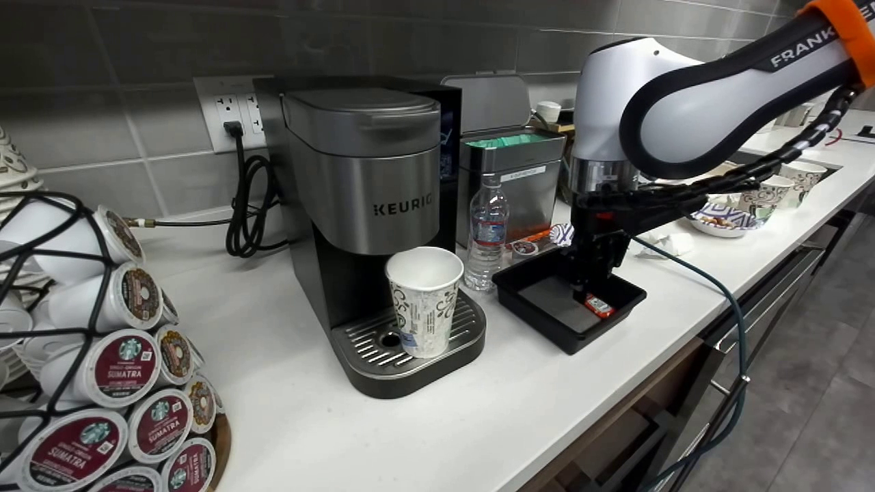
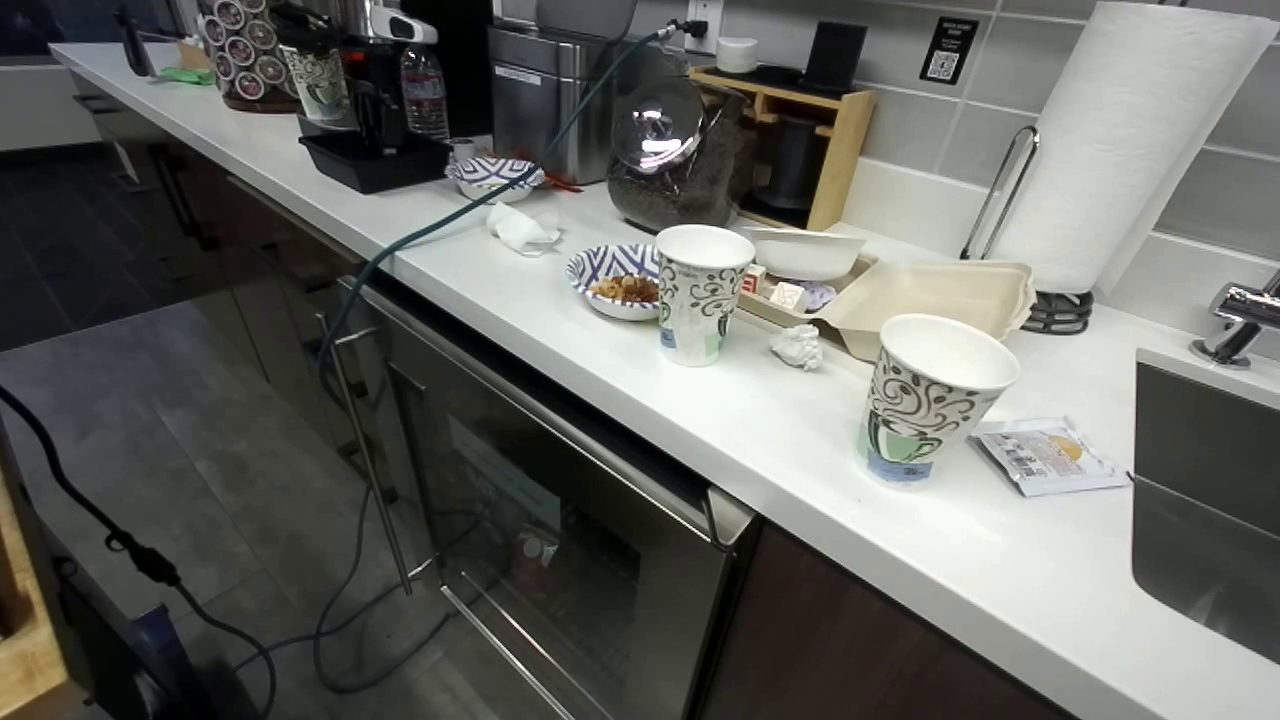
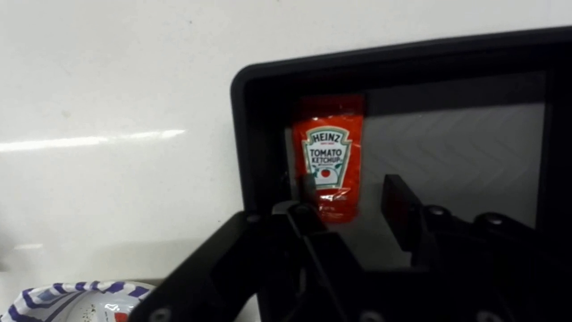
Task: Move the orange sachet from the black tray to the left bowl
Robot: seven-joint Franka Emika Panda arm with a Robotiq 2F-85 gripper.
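"While you have the wrist view up, how does the pincer [image 3: 351,194] stand?"

"Apart. I have two fingers [image 3: 397,210] with a plain gap between them, reaching into the black tray [image 3: 402,54]."

"And the orange sachet [image 3: 328,156]?"

"Lying flat on the tray floor, in a corner, its ketchup label facing up at me. Part of its lower end, as I see it, shows in the gap."

"Touching either finger?"

"One fingertip overlaps the sachet's edge from where I look, but I can't tell whether it touches or hangs above. The opposite one sits off to the side, over bare tray floor."

"Anything from outside?"

"In an exterior view, I get the fingertips down inside the tray, the sachet just beside them, and the coffee machine [image 1: 372,181] standing near the tray"
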